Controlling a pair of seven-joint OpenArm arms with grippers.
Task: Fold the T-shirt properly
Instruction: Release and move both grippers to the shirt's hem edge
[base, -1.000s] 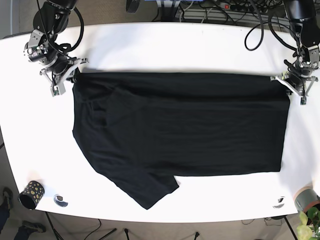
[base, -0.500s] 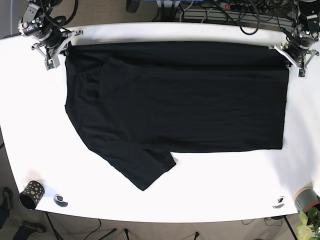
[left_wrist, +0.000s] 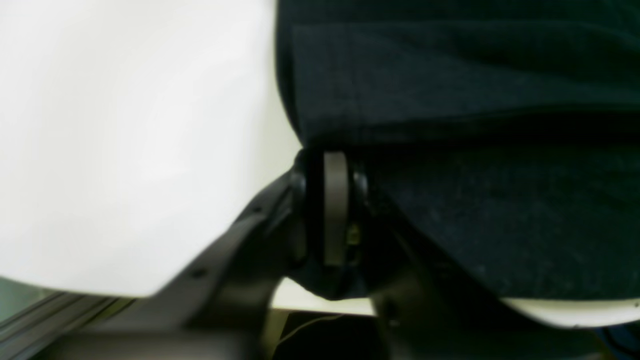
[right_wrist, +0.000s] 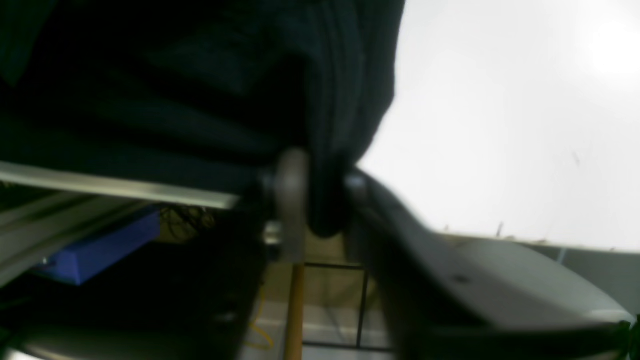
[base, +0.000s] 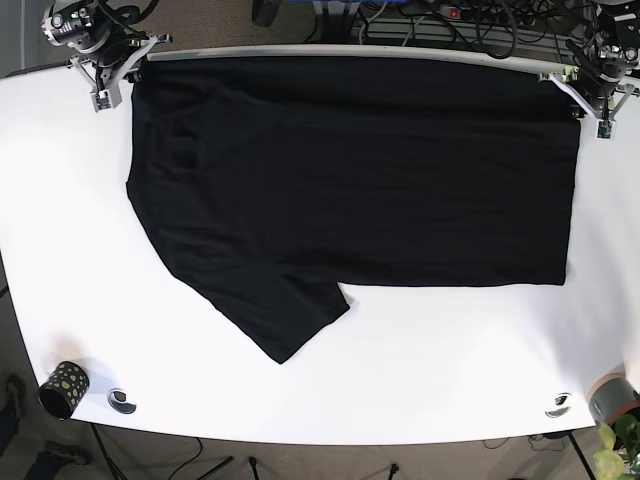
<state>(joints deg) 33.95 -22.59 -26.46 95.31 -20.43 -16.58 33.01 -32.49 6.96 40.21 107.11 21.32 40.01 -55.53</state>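
Observation:
A black T-shirt (base: 350, 170) lies spread flat on the white table (base: 420, 380), one sleeve pointing to the near left. Its far edge lies along the table's far edge. My left gripper (base: 580, 92) is shut on the shirt's far right corner; in the left wrist view the fingers (left_wrist: 334, 210) pinch the dark cloth (left_wrist: 500, 210). My right gripper (base: 122, 72) is shut on the far left corner; in the right wrist view the fingers (right_wrist: 292, 195) clamp bunched cloth (right_wrist: 200, 75) just past the table's edge.
A patterned cup (base: 62, 388) and a small round object (base: 121, 400) sit at the near left corner. Another small object (base: 558, 405) and a potted plant (base: 615, 415) are at the near right. Cables and a power strip (base: 440, 18) lie behind the table.
Both grippers have moved toward the far edge of the table, dragging the shirt's held edge and the whole shirt with them.

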